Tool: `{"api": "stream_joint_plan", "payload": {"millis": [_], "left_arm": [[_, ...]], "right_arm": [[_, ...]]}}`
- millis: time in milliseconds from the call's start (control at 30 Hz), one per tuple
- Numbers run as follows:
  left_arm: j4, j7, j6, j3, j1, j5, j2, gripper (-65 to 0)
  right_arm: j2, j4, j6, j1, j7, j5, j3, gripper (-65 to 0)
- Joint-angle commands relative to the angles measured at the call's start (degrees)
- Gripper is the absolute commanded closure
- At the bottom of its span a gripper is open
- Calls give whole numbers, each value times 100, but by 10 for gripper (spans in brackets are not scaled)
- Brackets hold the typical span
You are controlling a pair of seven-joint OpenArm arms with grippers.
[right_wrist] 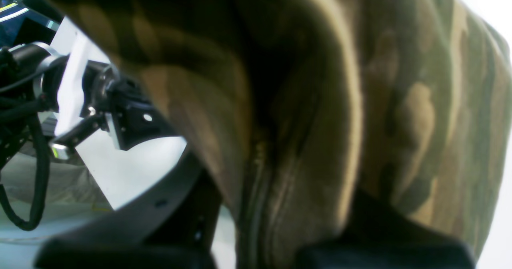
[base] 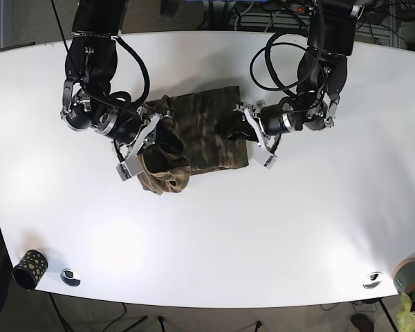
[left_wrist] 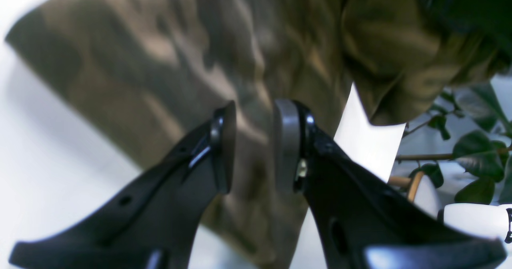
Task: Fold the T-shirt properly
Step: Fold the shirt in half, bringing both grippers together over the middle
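A camouflage-patterned cotton T-shirt [base: 200, 135] in olive, brown and tan is seen lying partly folded near the middle of the wide white bench [base: 214, 235], a little toward its far edge. In the base view the garment is bunched into a rumpled lump at its near-left corner, while the rest is spread flatter toward the right.

The right gripper [base: 142, 149], on the left of the base view, is pressed into the bunched corner of the shirt. In the right wrist view the cloth [right_wrist: 304, 113] is draped thickly over the black fingers [right_wrist: 160, 205], so that their tips are hidden; fabric is gathered between them, and they appear closed on it, though the exact gap cannot be told.

The left gripper [left_wrist: 254, 141], on the right of the base view, is placed at the right edge of the shirt [left_wrist: 168, 69]. In the left wrist view its two black fingers [left_wrist: 222, 145] with grey pads are set narrowly apart, with a strip of camouflage cloth running through the gap; whether the pads are actually pinching it cannot be told, since a sliver of space is seen beside each pad.

A small dark patterned cup [base: 29, 268] and a round silver disc [base: 70, 277] are seen at the near-left corner of the bench, well apart from the shirt. A leafy green potted plant [left_wrist: 472, 157] is caught at the edge of the left wrist view.
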Motion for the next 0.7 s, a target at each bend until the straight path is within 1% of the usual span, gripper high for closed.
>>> {"api": "stream_joint_plan", "payload": {"millis": [0,67,167,233,400,467,567,600,667], "left_arm": [[79,-92,-74,62,-107,-91,17,-139],[9,-118,-74,158,-116,41,17,-139],[-140,-118,-74,281,-142,401,53,-139],[-149,-109,-74,281,-142,472,53,-139],[-176,-100,-74,264,-142,472,53,-139],[-184,-100,-74,264,-142,489,53,-139],[-184,-100,-74,264,-142,498,44,-139],[-184,-109,-74,264,-142,498,44,-139],[-184,-109,-74,255,-142,498,44,-139]], "right_arm": [[25,83,47,159,155,162,12,-11],[16,65,47,177,155,162,3,-11],[-142,-155,47,203,155,162,3,-11],[-160,-234,39,291,155,162,3,-13],[-178,-269,39,326,155,162,-68,-14],[-178,-278,-14,335,164,154,-296,-14],[-195,-287,-14,335,287,-13,-569,-16],[-257,-287,-14,335,331,-172,-683,-25],[-389,-287,-14,335,331,-409,-771,-82]]}}
